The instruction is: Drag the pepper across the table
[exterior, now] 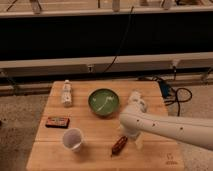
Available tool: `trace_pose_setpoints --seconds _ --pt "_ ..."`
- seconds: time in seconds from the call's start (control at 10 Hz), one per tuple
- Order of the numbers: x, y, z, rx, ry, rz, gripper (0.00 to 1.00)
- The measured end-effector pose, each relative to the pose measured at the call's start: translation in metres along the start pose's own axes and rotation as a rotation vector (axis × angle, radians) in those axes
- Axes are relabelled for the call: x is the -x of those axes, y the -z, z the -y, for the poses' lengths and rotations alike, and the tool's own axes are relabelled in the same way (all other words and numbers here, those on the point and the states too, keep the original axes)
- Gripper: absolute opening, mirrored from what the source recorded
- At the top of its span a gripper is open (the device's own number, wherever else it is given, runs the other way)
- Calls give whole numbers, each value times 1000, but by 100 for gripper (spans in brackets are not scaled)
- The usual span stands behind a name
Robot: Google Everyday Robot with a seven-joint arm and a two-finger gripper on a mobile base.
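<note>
On the light wooden table (95, 156), the dark red-brown pepper (119, 145) is lying near the front edge, just beside the gripper (134, 139).

The round green bowl (103, 101) is showing a pale streak inside, and the white cup (73, 139) is standing to the pepper's left. A flat dark box (57, 121) is bearing a red label, its writing unreadable. Whether the gripper is apart or together cannot be told.
</note>
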Motion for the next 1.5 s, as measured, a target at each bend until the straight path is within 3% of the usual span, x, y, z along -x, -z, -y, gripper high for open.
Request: trace_pose_setpoints --seconds 1.5 --pt "22 -18 -6 -19 75 62 80"
